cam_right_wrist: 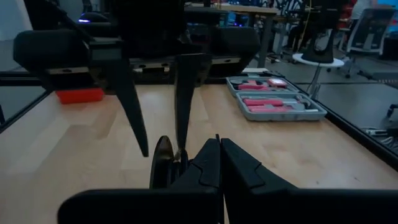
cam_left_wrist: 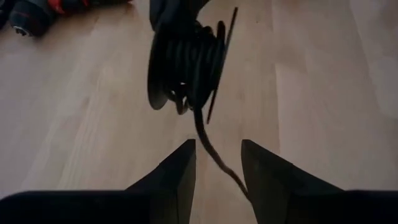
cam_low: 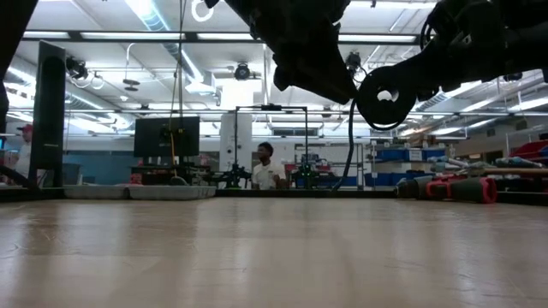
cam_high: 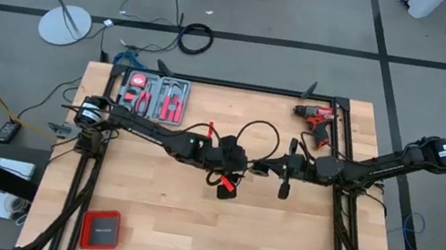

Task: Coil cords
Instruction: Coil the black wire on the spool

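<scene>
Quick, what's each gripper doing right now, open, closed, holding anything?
Left gripper: jaws open, the thin black cord runs between them, not clamped.
Right gripper: jaws closed on the coiled end of the cord, held above the table.

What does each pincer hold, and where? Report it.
Right pincer: shut on the cord at its coiled bundle. Left pincer: open, holding nothing; the cord's loose tail runs through the opening.
</scene>
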Action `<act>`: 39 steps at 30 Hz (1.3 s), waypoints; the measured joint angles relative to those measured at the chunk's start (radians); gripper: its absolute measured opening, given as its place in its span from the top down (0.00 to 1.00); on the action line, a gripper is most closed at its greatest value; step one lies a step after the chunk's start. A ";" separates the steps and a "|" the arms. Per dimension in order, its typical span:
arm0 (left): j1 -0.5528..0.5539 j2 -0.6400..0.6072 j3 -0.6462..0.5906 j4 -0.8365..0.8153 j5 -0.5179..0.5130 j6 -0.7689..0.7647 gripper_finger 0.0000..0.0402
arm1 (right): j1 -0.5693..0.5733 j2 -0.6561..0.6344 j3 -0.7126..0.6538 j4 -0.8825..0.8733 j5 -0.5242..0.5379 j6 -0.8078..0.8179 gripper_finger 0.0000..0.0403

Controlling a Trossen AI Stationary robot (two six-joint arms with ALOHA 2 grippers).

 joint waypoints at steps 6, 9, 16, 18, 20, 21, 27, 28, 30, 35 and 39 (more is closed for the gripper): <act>-0.002 0.000 0.000 0.019 0.017 0.004 0.67 | -0.020 0.000 0.000 0.000 0.001 0.000 1.00; -0.001 0.000 0.000 0.042 0.043 0.005 0.67 | -0.031 0.000 0.000 0.002 0.001 0.000 1.00; 0.004 0.000 0.000 0.060 0.000 0.032 0.67 | -0.034 0.000 0.000 0.027 -0.019 0.000 1.00; 0.007 0.000 0.000 0.061 0.003 0.033 0.67 | -0.035 0.000 0.000 0.042 -0.027 -0.001 1.00; 0.011 0.000 0.000 0.060 0.004 0.035 0.67 | -0.035 0.000 0.000 0.057 -0.036 -0.002 1.00; 0.012 0.000 0.000 0.057 0.006 0.035 0.67 | -0.034 0.000 0.000 0.058 -0.038 -0.002 1.00; 0.015 0.000 0.000 0.022 -0.002 0.035 0.67 | -0.034 0.000 0.000 0.038 -0.043 0.000 1.00; 0.015 0.001 0.000 0.009 -0.007 0.034 0.67 | -0.034 0.000 0.000 0.035 -0.048 0.000 1.00; 0.015 0.002 0.000 -0.001 -0.010 0.034 0.67 | -0.033 0.000 0.000 0.032 -0.050 0.000 1.00; 0.017 0.002 0.000 0.013 -0.013 0.050 0.67 | -0.033 0.000 0.000 0.053 -0.053 0.007 1.00; 0.017 0.002 0.000 0.035 -0.013 0.055 0.67 | -0.033 0.000 0.000 0.055 -0.053 0.008 1.00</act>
